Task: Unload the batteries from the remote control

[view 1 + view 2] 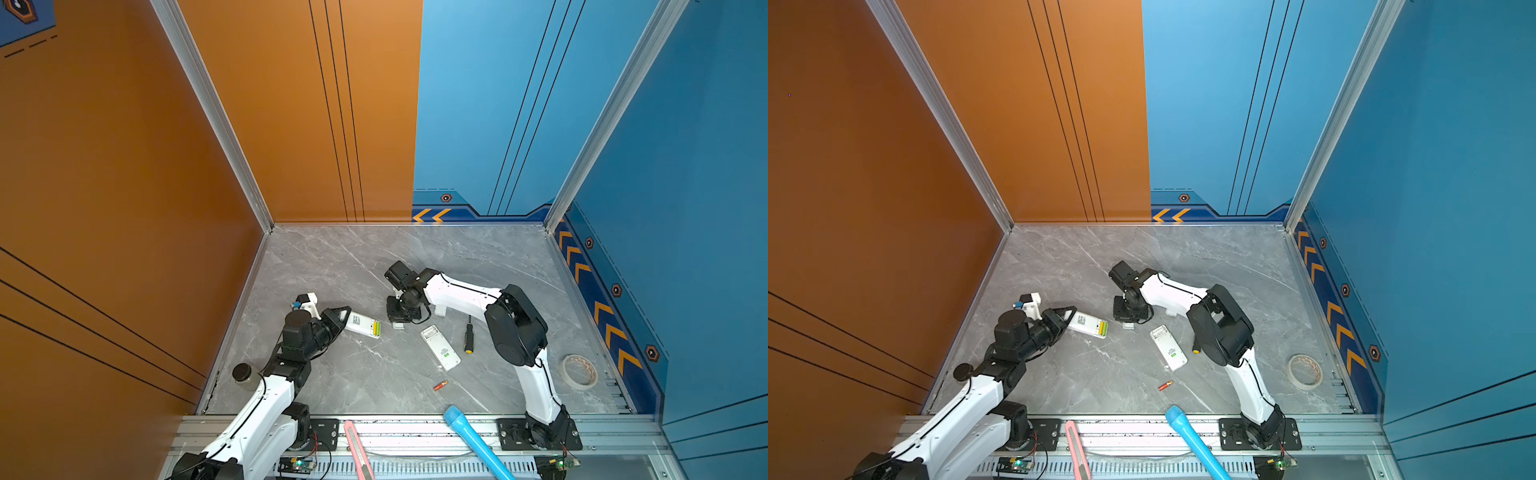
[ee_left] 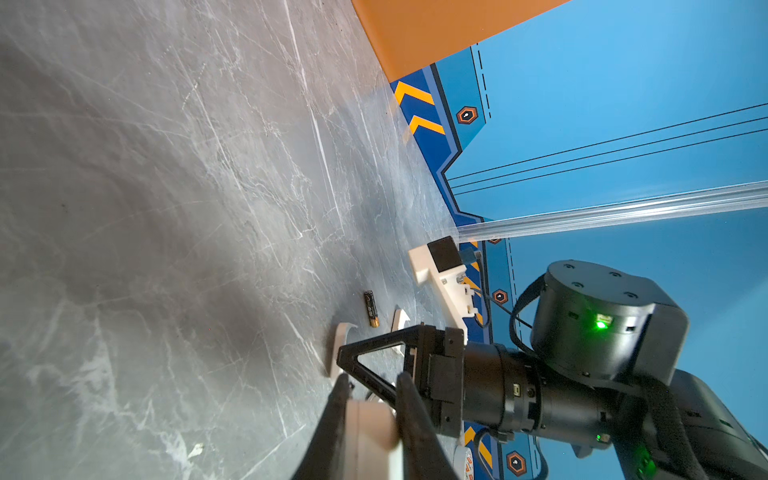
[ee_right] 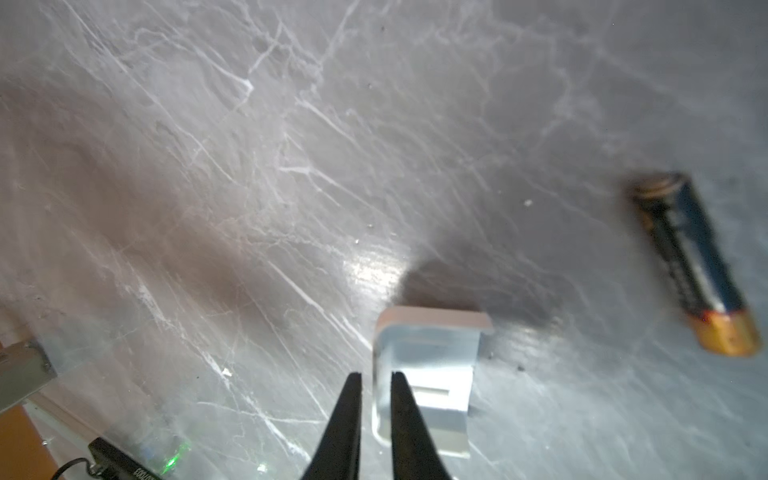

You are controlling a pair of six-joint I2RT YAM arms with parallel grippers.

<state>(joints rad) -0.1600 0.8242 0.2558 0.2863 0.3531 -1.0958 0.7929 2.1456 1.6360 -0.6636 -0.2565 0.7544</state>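
1. In a top view we see the left gripper (image 1: 345, 316) clamped on a white remote (image 1: 359, 324), with yellow and green batteries (image 1: 376, 328) in its open end; a red-orange battery (image 1: 440, 385) lies on the table (image 1: 332, 266).
2. Left wrist: a black battery (image 2: 371, 308) lies flat on the table.
3. Right wrist: we find the right gripper (image 3: 375, 376) with jaws narrowly apart over a white cover (image 3: 432, 374).

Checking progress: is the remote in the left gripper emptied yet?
Not empty: the remote shows yellow and green batteries in its open compartment.

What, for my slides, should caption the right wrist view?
Right gripper slightly open at a white cover; a black battery lies nearby.
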